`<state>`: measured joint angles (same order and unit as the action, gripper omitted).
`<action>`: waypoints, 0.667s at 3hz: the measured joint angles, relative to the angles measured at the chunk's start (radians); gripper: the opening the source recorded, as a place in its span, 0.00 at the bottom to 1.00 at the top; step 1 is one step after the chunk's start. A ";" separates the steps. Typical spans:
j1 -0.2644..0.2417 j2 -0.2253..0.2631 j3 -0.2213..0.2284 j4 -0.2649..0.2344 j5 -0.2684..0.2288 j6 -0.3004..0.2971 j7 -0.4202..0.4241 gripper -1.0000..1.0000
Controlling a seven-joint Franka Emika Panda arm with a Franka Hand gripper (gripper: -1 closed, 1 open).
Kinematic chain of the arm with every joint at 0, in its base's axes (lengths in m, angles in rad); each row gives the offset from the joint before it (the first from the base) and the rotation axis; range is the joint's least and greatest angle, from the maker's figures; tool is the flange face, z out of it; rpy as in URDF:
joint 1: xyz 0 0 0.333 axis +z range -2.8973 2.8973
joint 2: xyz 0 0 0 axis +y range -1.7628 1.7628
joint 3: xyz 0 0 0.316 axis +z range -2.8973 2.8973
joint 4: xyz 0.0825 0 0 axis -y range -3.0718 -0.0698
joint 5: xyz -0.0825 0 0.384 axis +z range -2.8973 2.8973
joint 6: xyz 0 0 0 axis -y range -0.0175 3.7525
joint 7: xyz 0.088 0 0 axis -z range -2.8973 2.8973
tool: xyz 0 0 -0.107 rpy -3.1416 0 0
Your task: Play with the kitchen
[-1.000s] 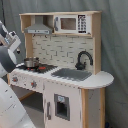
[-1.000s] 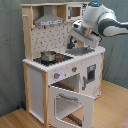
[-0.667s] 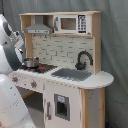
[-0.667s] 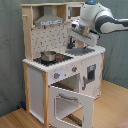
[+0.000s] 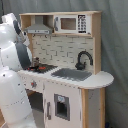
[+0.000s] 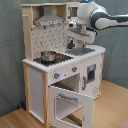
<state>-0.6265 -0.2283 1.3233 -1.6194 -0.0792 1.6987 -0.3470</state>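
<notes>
Toy kitchen (image 6: 60,75) is standing on the wood floor, oven door (image 6: 70,102) hanging open, pot (image 6: 48,56) sitting on the stovetop. Gripper (image 6: 75,44) is raised in front of the kitchen; finger state: cannot tell.

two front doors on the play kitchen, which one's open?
The oven door under the stovetop, hinged at the left side and swung outward in the second exterior view. The narrower door under the sink sits flush and shut.
</notes>
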 joint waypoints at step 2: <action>-0.088 0.111 0.117 0.015 -0.078 0.014 -0.062 1.00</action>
<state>-0.7145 -0.1177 1.4399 -1.6047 -0.1574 1.7122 -0.4090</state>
